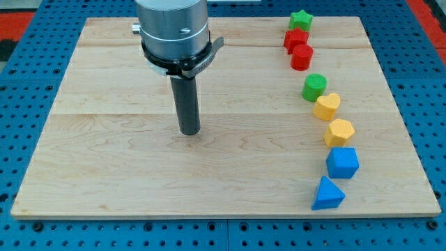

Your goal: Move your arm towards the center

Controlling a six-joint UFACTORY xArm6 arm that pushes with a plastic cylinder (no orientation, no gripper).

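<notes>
Only one camera view here, so that's what I've got. My tip (189,132) is down on the wooden board (104,174), a bit to the view's left of the middle and roughly halfway up. No claw on this rig at all, just the straight dark rod, so there's nothing to spread or pinch, and it's holding nothing.

All the blocks sit in a loose curved line down the view's right side, well apart from my tip. From top to bottom: green star (301,19), red block (295,37) (shape hard to make out), red cylinder (302,57) touching it, green cylinder (314,87), yellow heart (326,107), yellow hexagon-ish block (339,132), blue cube-ish block (342,162), blue triangle (327,194).

What could go wrong? Honestly not much. The center looks like a short slide toward the view's right, and that stretch of board is bare. The only real risk I see is overshooting: if I keep going right I'd run into the green cylinder or the yellow heart and knock the line out of shape. Stopping early is the other way to miss it.

As for the task's thing, that's just my arm: big grey metal housing up top, dark rod hanging straight down, upright, no tilt I can see.
</notes>
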